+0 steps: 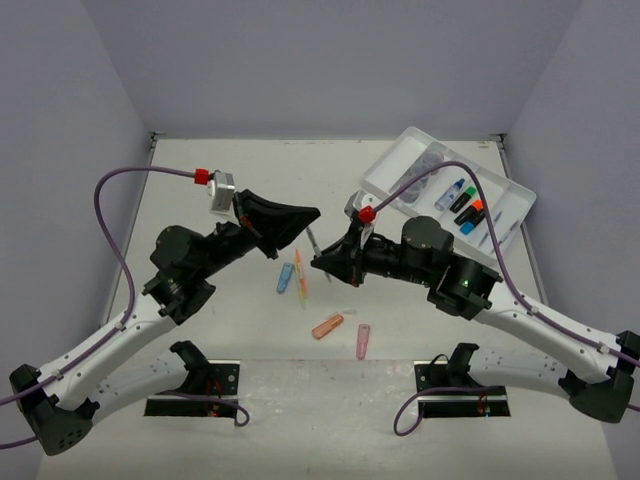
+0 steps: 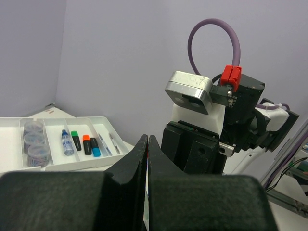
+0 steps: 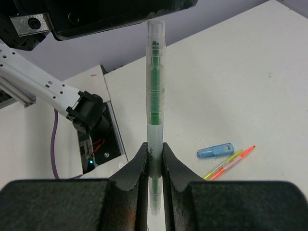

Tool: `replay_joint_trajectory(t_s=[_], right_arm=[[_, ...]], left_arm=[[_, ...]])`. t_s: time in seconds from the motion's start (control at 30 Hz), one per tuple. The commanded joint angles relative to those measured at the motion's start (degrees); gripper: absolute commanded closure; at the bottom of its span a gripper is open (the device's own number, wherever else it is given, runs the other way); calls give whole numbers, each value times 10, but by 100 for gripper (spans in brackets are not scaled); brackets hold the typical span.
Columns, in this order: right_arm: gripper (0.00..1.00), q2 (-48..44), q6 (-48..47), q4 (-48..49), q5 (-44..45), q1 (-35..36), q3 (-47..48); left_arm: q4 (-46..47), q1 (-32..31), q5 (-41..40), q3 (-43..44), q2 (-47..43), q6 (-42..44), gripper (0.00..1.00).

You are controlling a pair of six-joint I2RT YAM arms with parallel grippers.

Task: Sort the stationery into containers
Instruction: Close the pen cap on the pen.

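My right gripper (image 3: 154, 147) (image 1: 318, 262) is shut on a translucent pen with a green core (image 3: 155, 91), held mid-shaft above the table. The pen's far end reaches up to the black body of my left gripper (image 1: 312, 213); contact there cannot be told. The left gripper (image 2: 147, 139) is shut with nothing visible between its fingers. The white divided tray (image 1: 400, 150) (image 2: 103, 122) at the back right holds three round grey-blue pots (image 2: 36, 142) and capped highlighters (image 2: 86, 143) (image 1: 466, 208).
On the table between the arms lie a blue capsule piece (image 1: 285, 278) (image 3: 215, 151), two thin yellow and orange pens (image 1: 300, 280) (image 3: 230, 162), an orange capsule (image 1: 327, 326) and a pink capsule (image 1: 363, 341). Both arm bases sit at the near edge.
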Motion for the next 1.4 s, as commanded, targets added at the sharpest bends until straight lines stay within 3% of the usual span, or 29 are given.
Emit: replay_joint_trajectory(t_s=[0.0, 0.4, 0.67, 0.83, 1.03, 1.37], right_arm=[[100, 15, -31, 118, -6, 2, 108], [100, 57, -44, 104, 1, 2, 204], [100, 43, -24, 134, 43, 1, 97], [100, 31, -3, 143, 69, 1, 28], [100, 4, 12, 146, 68, 1, -19], [100, -32, 9, 145, 26, 2, -77]], left_arm=[[-81, -4, 60, -50, 12, -34, 100], [-103, -23, 22, -98, -5, -61, 100], [-202, -23, -53, -18, -32, -4, 100], [-251, -23, -50, 51, -31, 46, 78], [-289, -23, -107, 88, -51, 74, 67], [-277, -23, -162, 121, -30, 82, 66]])
